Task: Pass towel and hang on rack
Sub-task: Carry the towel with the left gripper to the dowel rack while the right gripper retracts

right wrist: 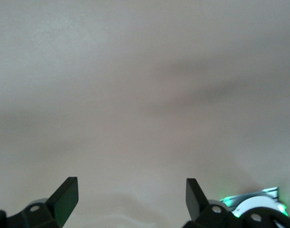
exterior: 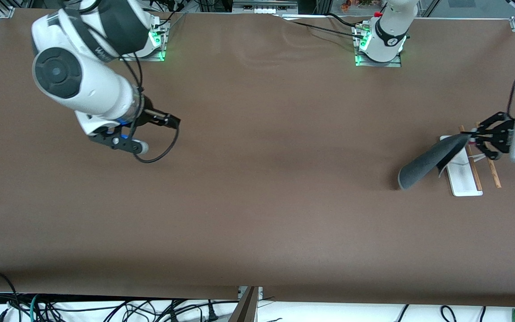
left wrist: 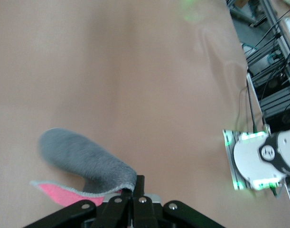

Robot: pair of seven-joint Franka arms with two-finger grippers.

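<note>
I see the towel (exterior: 429, 162) at the left arm's end of the counter (exterior: 257, 214), held up by one corner. Its free end droops down toward the counter, nearer the front camera than the pinched corner. Grey side faces the front camera; the left wrist view shows the pink underside with a pale stitched edge (left wrist: 64, 192).

Rack (exterior: 465, 172) sits right beside and partly under the towel: white base on the counter, two brown rods running along it. The towel's upper part overlaps the base's farther end. I can't tell if the cloth touches the rods.

Left gripper (exterior: 474, 134) is over the rack's farther end, jaws clenched on the towel corner.

Right gripper (exterior: 139, 146) hangs over bare counter at the right arm's end, well apart from towel and rack, moving back toward its own side. Its jaws are spread wide with nothing between them; the right wrist view shows both fingertips (right wrist: 66, 194) apart.
</note>
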